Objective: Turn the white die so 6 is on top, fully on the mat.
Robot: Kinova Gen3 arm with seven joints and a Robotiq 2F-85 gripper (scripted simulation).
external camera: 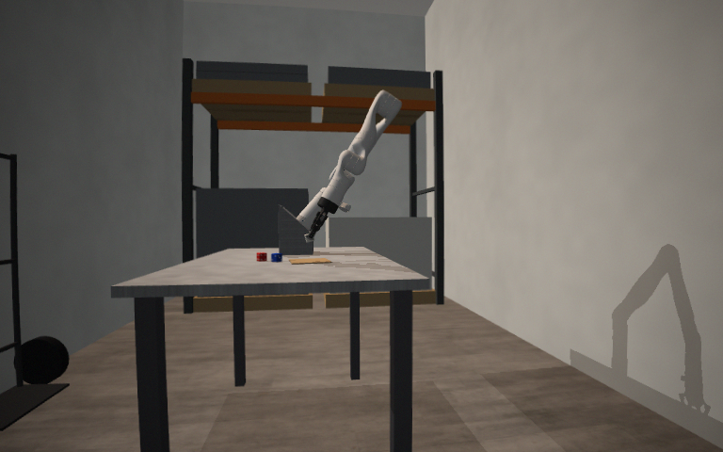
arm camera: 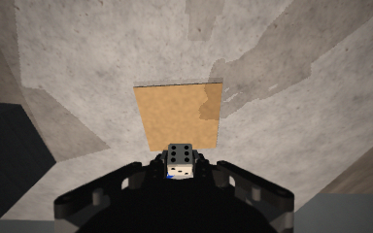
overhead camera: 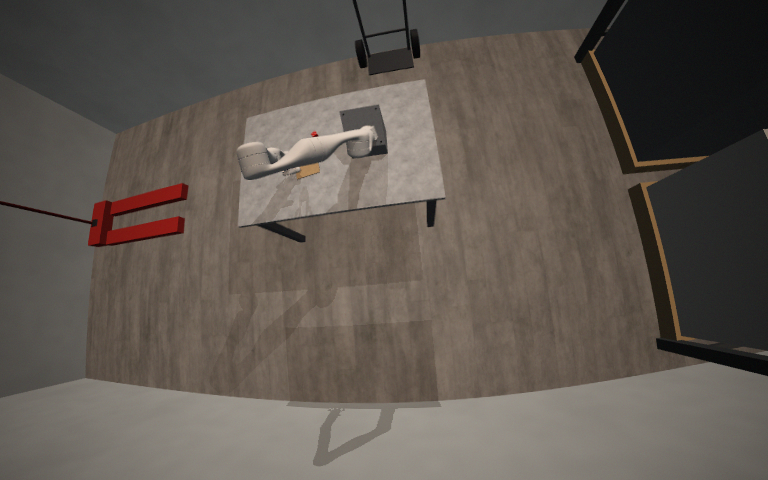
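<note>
While fingers grip the white die [arm camera: 180, 162] — six-face seen from the wrist — exterior adds red die [external camera: 261, 256].

White arm [external camera: 356, 152] being held folded high, elbow raised, forearm slanting steeply down toward table. Wrist being angled forward and down. Black gripper [arm camera: 181, 167] being kept closed on white die [arm camera: 180, 160], die pinched between fingertips, six-pip face turned toward wrist camera. Gripper being held aloft, touching nothing below.
</note>
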